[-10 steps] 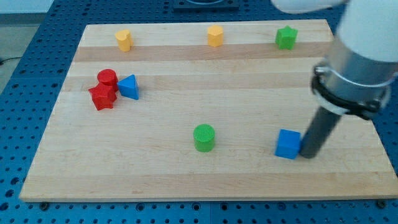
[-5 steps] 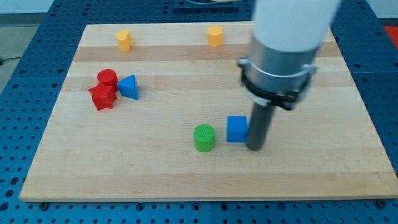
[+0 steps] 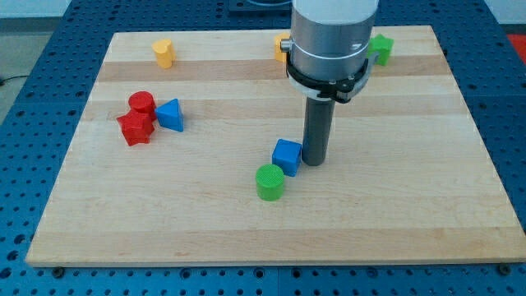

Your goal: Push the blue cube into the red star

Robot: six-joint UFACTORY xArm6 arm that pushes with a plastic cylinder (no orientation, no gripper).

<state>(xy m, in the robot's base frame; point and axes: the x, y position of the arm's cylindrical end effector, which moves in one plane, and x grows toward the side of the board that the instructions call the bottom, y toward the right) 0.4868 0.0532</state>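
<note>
The blue cube (image 3: 287, 156) sits near the board's middle, turned a little. My tip (image 3: 314, 162) touches its right side. The red star (image 3: 135, 128) lies far off at the view's left, pressed against a red cylinder (image 3: 141, 103) above it and a blue triangular block (image 3: 170, 115) to its right. A green cylinder (image 3: 269, 182) stands just below and left of the blue cube, almost touching it.
A yellow block (image 3: 163, 53) sits near the top left edge of the wooden board (image 3: 411, 230). Another yellow block (image 3: 282, 48) and a green star (image 3: 380, 49) at the top are partly hidden by the arm.
My tip has swept left and upward across the board, pushing the blue cube from the lower right to just above and right of the green cylinder. The other blocks have not moved.
</note>
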